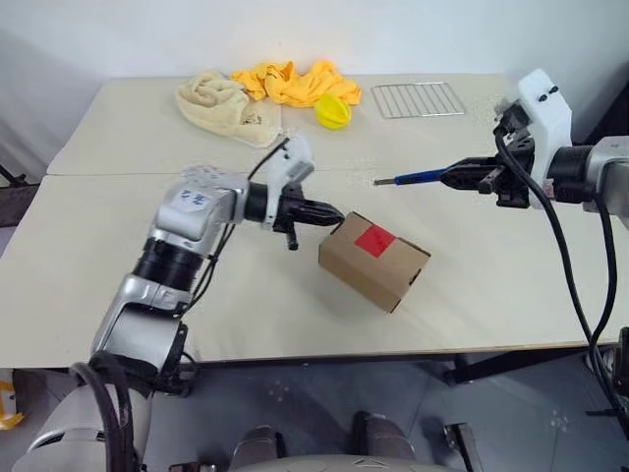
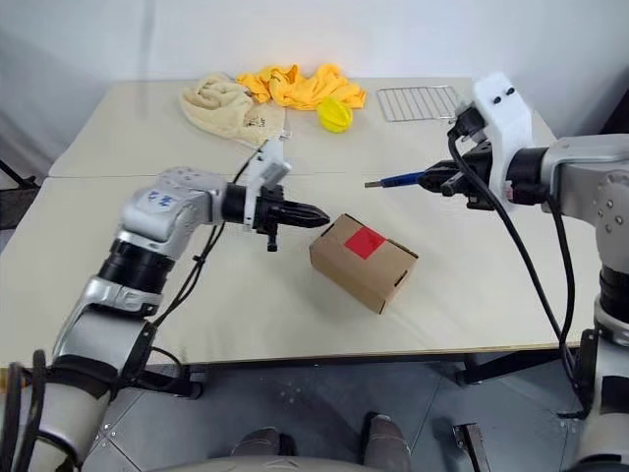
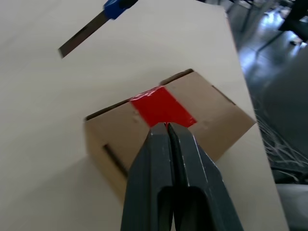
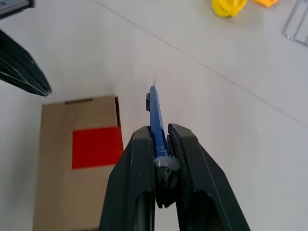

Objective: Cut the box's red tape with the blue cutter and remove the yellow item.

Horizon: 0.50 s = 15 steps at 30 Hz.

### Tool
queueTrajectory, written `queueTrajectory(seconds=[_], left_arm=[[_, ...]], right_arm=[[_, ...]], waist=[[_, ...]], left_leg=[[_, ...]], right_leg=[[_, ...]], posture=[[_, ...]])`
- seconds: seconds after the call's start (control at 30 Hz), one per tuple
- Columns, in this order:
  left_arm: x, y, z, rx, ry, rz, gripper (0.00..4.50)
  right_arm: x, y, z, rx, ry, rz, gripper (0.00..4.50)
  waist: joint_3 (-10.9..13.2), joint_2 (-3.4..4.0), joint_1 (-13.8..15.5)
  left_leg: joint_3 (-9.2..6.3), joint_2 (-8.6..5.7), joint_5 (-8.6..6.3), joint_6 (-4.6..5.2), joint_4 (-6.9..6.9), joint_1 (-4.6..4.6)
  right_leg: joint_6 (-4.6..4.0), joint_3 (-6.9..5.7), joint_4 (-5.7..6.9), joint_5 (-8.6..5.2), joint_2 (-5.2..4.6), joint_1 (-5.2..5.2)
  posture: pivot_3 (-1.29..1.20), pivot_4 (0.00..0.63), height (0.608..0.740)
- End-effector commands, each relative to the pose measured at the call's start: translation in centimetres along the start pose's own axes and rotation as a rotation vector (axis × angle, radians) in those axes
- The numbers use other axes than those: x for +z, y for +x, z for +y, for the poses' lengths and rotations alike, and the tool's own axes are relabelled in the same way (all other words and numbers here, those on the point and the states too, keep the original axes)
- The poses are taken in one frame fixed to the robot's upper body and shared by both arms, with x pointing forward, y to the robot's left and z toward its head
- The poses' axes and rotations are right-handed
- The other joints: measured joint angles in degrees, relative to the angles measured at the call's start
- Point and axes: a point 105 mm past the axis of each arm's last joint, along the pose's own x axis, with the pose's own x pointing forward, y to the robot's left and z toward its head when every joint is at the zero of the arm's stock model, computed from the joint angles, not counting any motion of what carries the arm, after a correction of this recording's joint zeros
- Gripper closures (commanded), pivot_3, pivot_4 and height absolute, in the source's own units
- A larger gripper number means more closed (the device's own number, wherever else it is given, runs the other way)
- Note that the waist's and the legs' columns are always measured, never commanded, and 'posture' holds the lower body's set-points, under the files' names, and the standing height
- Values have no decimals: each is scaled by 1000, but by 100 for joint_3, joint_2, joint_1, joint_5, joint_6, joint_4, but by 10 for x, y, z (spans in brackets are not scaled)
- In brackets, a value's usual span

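The box (image 1: 369,267) lies tilted on the table (image 1: 118,295), closed, with the red tape (image 1: 374,240) on its upper face. My left gripper (image 1: 329,214) is shut and empty. Its tips point at the box's upper left edge, just short of it; in the left wrist view they (image 3: 166,127) line up with the red tape (image 3: 162,107). My right gripper (image 1: 457,176) hangs above the table right of the box, shut on the blue cutter (image 1: 413,178), whose grey metal end points toward the left arm. The yellow item is in view.
At the back of the table lie a beige cloth (image 1: 221,103), a yellow-orange cloth (image 1: 290,82), a lemon-yellow ribbed ball (image 1: 332,111) and a wire rack (image 1: 420,99). A seam between two tabletops runs across behind the box.
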Motion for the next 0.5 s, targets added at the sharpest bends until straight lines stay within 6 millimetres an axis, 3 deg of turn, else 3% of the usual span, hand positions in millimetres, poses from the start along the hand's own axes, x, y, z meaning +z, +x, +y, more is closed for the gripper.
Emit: queueTrajectory(seconds=[0.03, 0.23, 0.5], left_arm=[[-1, 4, -3, -37, -22, 67, 4500], [-22, 16, -2, -32, -82, 197, 4500], [-28, 22, -2, -19, -91, 241, 4500]], right_arm=[[4, -10, 6, -13, -63, 0, 4346], [4, -9, 11, -4, -81, 6, 4346], [8, -8, 23, 45, -98, 3, 4346]], waist=[[1, 1, -21], [2, -1, 21], [3, -3, 36]], left_leg=[[0, 0, 0, 0, -3, 0], [-1, 0, 0, 0, 5, -1], [-4, 0, 0, 0, 7, -2]], right_leg=[[0, 1, 0, 0, 1, -2], [0, 4, 2, 0, 1, -2], [0, 3, 5, 0, 1, -2]], posture=[[0, 150, 740], [0, 150, 740], [0, 150, 740]])
